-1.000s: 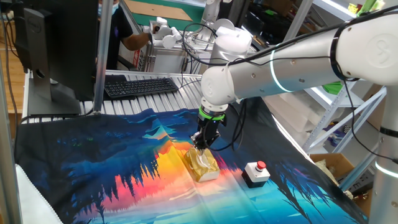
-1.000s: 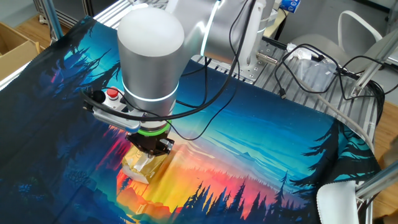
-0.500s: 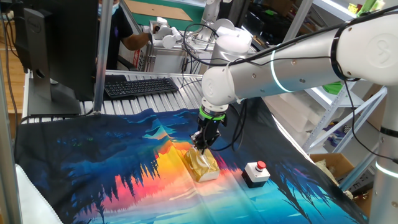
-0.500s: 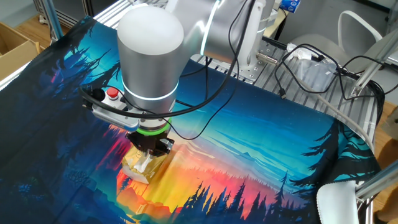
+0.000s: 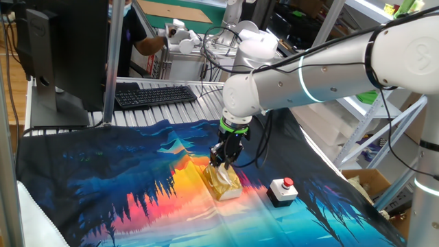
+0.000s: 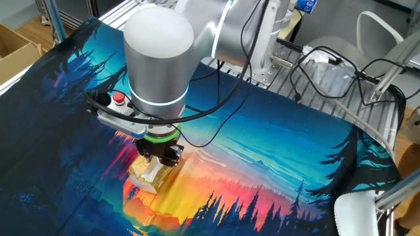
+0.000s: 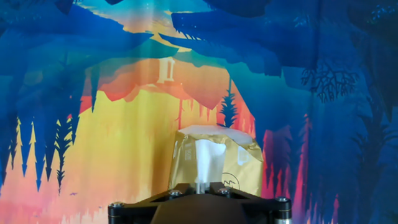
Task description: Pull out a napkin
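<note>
The shiny gold tissue pack lies on the colourful cloth, and also shows in the other fixed view and the hand view. A white napkin sticks up out of the pack's top slot as a narrow strip, running into my jaws. My gripper is shut on the napkin's upper end, just above the pack. In the fixed views the gripper points straight down over the pack, with a bit of white napkin below its fingers.
A small grey box with a red button sits right of the pack; it shows in the other fixed view too. A keyboard and a monitor stand behind the cloth. Cables lie on the far rack.
The gripper has stayed at the same height, still shut on the napkin. The pack has stayed in place.
</note>
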Tool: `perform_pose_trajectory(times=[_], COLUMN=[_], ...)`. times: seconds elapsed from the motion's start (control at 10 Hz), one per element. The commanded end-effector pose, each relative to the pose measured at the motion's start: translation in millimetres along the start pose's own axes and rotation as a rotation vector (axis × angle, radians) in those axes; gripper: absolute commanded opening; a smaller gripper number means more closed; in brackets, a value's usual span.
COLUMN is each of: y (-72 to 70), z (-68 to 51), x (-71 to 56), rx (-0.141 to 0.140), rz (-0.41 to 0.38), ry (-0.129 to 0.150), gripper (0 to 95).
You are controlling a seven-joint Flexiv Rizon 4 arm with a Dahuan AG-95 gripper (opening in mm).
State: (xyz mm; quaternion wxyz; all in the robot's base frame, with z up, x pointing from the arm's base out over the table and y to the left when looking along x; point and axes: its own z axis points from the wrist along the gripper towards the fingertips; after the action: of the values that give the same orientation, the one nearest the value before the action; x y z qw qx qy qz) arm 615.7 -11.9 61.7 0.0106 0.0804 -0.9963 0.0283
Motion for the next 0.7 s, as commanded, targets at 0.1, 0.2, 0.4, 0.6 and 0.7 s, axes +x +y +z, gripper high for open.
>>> perform_pose_trajectory(times=[0.1, 0.2, 0.4, 0.6, 0.7], y=[1.6, 1.8, 2.3, 2.5, 2.5], z=[1.4, 1.8, 2.4, 2.4, 2.3], x=[2.9, 3.3, 4.1, 4.0, 3.9], rx=[-0.002, -0.005, -0.004, -0.005, -0.004], rz=[0.003, 0.001, -0.006, -0.009, -0.013], ry=[-0.002, -0.002, -0.004, -0.004, -0.006], gripper=[38.0, 38.0, 38.0, 19.0, 0.0])
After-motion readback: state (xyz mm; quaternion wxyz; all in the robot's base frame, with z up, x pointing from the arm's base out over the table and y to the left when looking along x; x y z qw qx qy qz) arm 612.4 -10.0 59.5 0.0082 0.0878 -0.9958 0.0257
